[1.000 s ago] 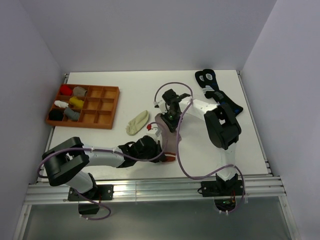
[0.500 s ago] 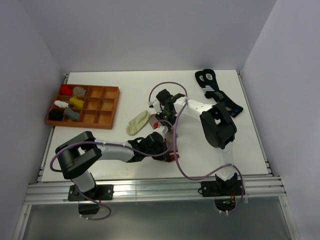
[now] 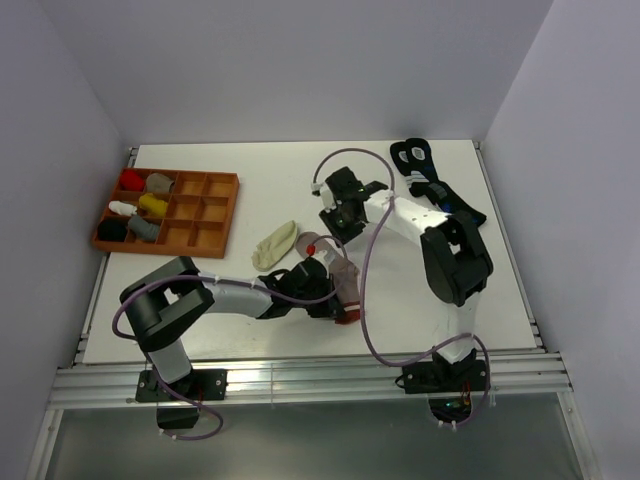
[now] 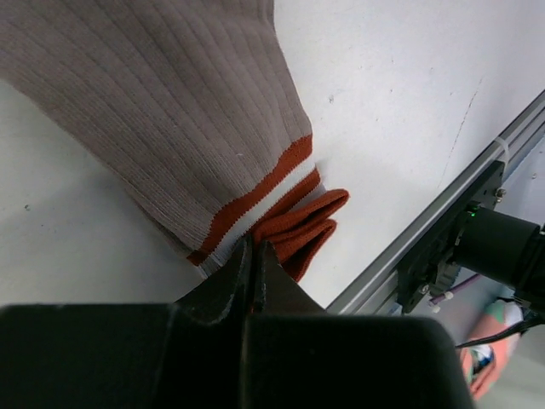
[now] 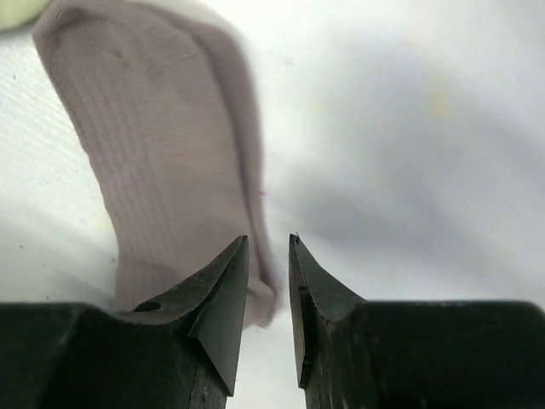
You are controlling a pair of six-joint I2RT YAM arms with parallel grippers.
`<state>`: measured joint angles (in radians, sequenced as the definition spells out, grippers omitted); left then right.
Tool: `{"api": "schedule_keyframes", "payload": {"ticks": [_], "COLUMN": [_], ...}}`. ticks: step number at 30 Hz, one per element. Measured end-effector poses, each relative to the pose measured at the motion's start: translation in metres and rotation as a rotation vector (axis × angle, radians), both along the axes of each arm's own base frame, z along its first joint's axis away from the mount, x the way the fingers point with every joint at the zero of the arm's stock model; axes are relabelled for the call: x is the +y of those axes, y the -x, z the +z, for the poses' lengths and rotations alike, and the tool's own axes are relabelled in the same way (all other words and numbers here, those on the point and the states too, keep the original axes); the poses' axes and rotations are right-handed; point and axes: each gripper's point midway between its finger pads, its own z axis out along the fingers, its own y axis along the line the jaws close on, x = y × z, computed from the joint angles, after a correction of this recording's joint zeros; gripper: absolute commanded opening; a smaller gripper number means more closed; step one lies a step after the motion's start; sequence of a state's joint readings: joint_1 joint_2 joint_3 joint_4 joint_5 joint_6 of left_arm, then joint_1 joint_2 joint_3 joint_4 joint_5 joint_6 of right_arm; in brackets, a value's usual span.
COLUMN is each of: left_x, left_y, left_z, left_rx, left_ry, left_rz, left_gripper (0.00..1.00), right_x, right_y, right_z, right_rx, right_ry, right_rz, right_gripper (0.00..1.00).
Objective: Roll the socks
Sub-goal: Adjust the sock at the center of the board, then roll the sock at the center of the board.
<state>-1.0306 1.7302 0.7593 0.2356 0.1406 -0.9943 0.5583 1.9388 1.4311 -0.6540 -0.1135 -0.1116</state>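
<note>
The taupe sock (image 3: 345, 275) lies near the table's front edge, its red-and-white striped cuff (image 4: 281, 192) toward the front. My left gripper (image 3: 333, 300) (image 4: 255, 245) is shut, its tips pinching the cuff's edge where the red band bunches up. My right gripper (image 3: 334, 230) (image 5: 268, 240) hovers over the sock's far end (image 5: 145, 153). It is open, and the fabric's edge lies in the gap without being clamped. The pale cream sock (image 3: 276, 243) lies flat to the left, apart from both grippers.
A wooden compartment tray (image 3: 236, 205) with several small sock bundles stands at the back left. Black socks (image 3: 415, 156) with blue-and-white marks lie at the back right. The metal rail (image 4: 443, 213) of the table's front edge runs close in front of the cuff.
The right gripper's jaws have spread apart and it has shifted slightly back and up over the sock's far end. The left arm has swung further right, staying shut at the cuff.
</note>
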Motion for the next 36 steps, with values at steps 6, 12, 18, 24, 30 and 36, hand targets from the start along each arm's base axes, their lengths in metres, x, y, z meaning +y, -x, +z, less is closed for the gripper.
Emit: {"api": "schedule_keyframes", "payload": {"ticks": [6, 12, 18, 24, 30, 36], "left_x": [0.006, 0.018, 0.031, 0.034, 0.035, 0.033], "left_y": [0.000, -0.002, -0.004, -0.005, -0.003, 0.000], "left_z": [-0.001, -0.002, -0.002, -0.002, -0.003, -0.005], "left_rx": [0.069, 0.160, 0.270, 0.344, 0.410, 0.457], "left_ry": [0.018, 0.020, -0.022, -0.061, -0.070, -0.055], "left_rz": [0.011, 0.009, 0.004, -0.011, -0.019, -0.039], "left_gripper": [0.00, 0.00, 0.00, 0.00, 0.00, 0.00], "right_x": [-0.034, -0.069, -0.082, -0.056, -0.028, -0.013], "right_y": [-0.009, 0.018, 0.077, 0.119, 0.171, 0.179], "right_z": [0.031, 0.050, 0.053, 0.044, 0.026, 0.027], "right_rx": [-0.077, -0.138, -0.217, -0.270, -0.252, -0.297], "right_ry": [-0.050, -0.076, -0.100, -0.129, -0.161, -0.174], "right_rz": [-0.093, -0.021, 0.223, 0.488, 0.733, 0.831], "right_gripper": [0.33, 0.31, 0.32, 0.34, 0.37, 0.35]}}
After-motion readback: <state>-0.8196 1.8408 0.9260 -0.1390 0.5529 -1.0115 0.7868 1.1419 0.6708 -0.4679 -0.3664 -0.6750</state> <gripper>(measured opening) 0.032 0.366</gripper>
